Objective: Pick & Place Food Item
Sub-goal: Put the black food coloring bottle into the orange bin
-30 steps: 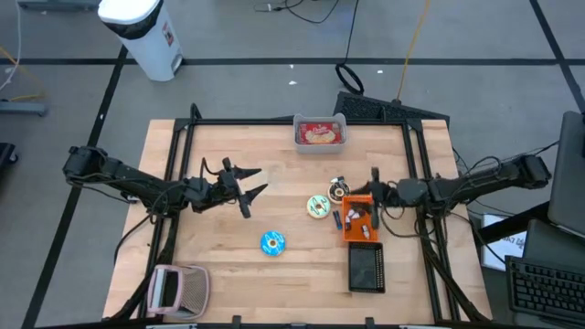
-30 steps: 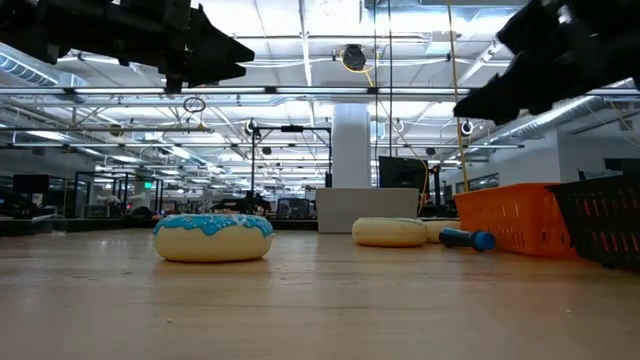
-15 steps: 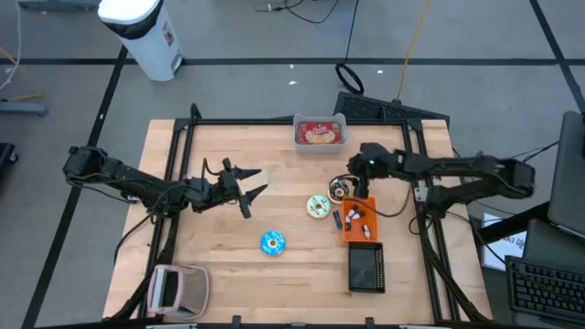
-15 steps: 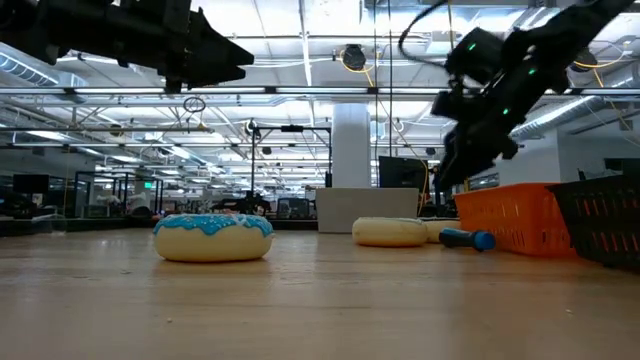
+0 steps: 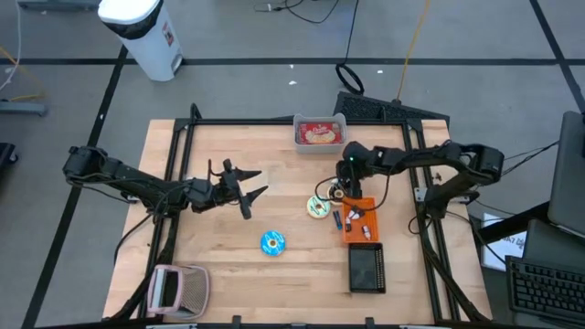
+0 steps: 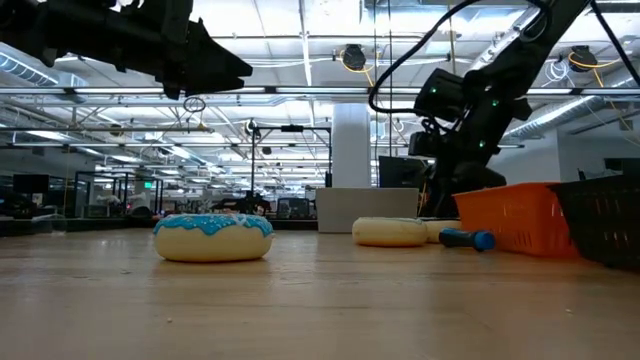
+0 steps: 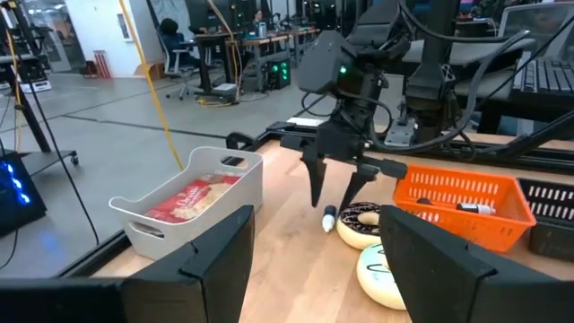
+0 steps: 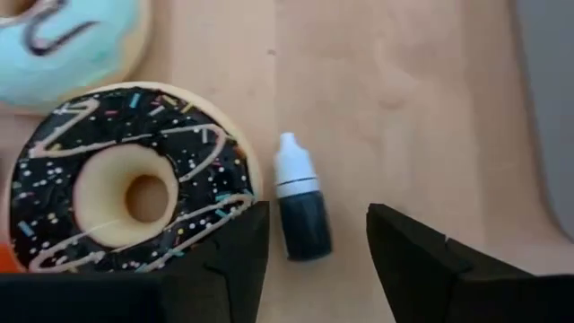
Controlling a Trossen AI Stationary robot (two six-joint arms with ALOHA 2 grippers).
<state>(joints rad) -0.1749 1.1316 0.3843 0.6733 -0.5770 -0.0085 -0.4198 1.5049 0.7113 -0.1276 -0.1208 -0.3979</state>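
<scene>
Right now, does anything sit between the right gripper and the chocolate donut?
Nothing covers the chocolate donut. However, the right gripper hangs open over a small dark bottle lying close beside the donut, so the bottle, not the donut, sits between its fingers' line.

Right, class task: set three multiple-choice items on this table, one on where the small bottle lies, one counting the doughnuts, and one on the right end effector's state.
1. The small dark bottle lies:
A) in a basket
B) beside the chocolate doughnut
C) on the floor

2. Doughnuts on the table:
A) one
B) two
C) three

3. The right end effector is:
A) open, empty
B) shut on a doughnut
C) out of view

Answers:
1. B: the two lie side by side on the wood.
2. C: there is the chocolate doughnut, a pale-iced doughnut and a blue doughnut.
3. A: its fingers stand apart, gripping nothing.
</scene>
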